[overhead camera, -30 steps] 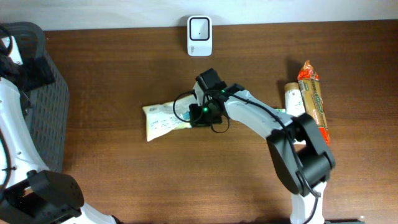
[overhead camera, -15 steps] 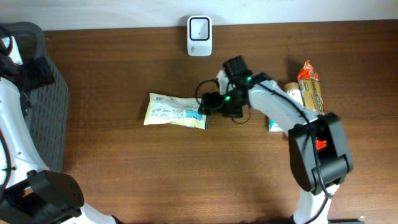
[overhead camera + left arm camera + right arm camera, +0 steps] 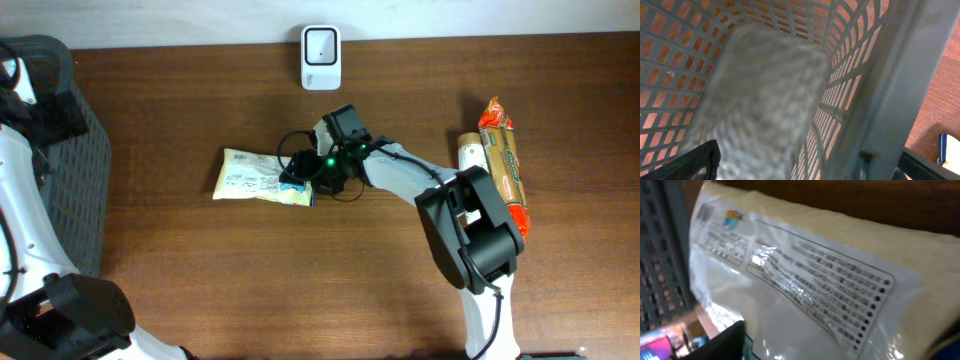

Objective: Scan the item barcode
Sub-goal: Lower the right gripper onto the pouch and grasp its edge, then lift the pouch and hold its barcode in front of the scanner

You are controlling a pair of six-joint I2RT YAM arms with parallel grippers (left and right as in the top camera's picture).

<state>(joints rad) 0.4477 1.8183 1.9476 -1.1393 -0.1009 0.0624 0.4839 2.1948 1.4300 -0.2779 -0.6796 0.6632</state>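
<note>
Brown wooden table (image 3: 200, 280) carried a white scanner (image 3: 321, 44) at its far edge, and the pale yellow packet (image 3: 250, 177) lay flat near the middle, printed side up, well apart from the scanner. The right gripper (image 3: 300, 178) sat at the packet's right end; whether it was clamped on the packet could not be told. The left gripper (image 3: 805, 165) hung over the grey basket (image 3: 85, 180), jaws wide apart, holding nothing.

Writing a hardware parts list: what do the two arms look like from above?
Both the right arm and left arm have white rounded link shells and black joint housings. The right gripper is black, with a green light and looping black cables at its wrist.
</note>
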